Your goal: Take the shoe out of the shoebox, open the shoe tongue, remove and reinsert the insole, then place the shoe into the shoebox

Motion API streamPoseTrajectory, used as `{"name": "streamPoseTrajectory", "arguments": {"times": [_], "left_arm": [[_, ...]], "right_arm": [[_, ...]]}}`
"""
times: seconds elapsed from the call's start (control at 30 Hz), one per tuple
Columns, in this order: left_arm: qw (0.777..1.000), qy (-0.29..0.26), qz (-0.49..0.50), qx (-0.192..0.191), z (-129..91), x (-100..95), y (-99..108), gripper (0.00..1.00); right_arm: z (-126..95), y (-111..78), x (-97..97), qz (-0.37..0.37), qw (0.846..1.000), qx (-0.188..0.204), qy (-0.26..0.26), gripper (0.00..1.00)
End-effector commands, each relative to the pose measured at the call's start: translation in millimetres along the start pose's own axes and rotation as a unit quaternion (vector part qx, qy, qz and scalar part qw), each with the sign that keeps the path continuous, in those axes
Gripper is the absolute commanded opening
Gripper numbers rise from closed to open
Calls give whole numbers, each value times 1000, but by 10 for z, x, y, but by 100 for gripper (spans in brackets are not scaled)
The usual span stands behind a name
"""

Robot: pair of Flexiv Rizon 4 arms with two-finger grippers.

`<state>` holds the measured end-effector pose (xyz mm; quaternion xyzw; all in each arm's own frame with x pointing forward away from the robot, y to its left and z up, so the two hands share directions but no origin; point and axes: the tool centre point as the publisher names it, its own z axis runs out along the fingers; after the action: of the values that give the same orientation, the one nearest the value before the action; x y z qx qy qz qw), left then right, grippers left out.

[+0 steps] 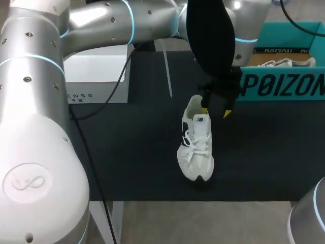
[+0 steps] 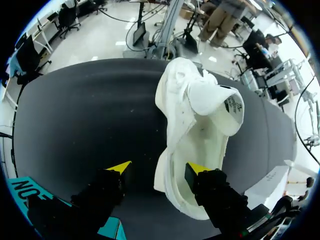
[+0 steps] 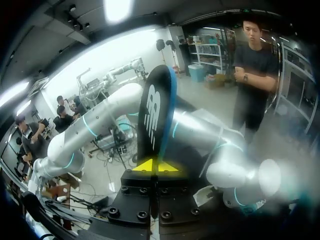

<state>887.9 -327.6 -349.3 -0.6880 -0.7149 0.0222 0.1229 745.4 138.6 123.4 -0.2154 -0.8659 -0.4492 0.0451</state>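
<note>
One white shoe (image 1: 197, 147) stands mid-desk (image 1: 137, 152), toe toward the near edge; left tool (image 2: 159, 168) spread at its heel, one finger over the opening; right tool (image 3: 159, 166) pinching the dark insole (image 3: 156, 115) upright; teal shoebox (image 1: 284, 86) at far right edge.

Big dark lettering is running along the teal shoebox (image 1: 284, 84) wall, and smaller white lettering is sitting on its inner strip. A small logo tag is showing on the shoe (image 1: 195, 152) tongue (image 2: 233, 105). A white logo is showing on the black insole (image 3: 156, 112). Small grey lettering is sitting on the white box (image 1: 96, 76) at the tabletop (image 1: 137, 147) left.
</note>
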Motion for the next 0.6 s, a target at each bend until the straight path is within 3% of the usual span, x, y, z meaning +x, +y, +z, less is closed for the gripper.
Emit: {"name": "streamPoseTrajectory", "arguments": {"times": [0.03, 0.2, 0.4, 0.6], "left_arm": [[983, -178, -22, -34, -370, 305, -27, 100], [954, -293, -48, -40, -694, 519, 65, 100], [919, -382, -83, -52, -906, 808, 106, 100], [919, -382, -83, -52, -906, 808, 106, 100]], "right_arm": [[9, 15, -10, 0, 1000, 1, 1, 0], [9, 15, -10, 0, 1000, 1, 1, 0], [9, 15, -10, 0, 1000, 1, 1, 0], [9, 15, -10, 0, 1000, 1, 1, 0]]}}
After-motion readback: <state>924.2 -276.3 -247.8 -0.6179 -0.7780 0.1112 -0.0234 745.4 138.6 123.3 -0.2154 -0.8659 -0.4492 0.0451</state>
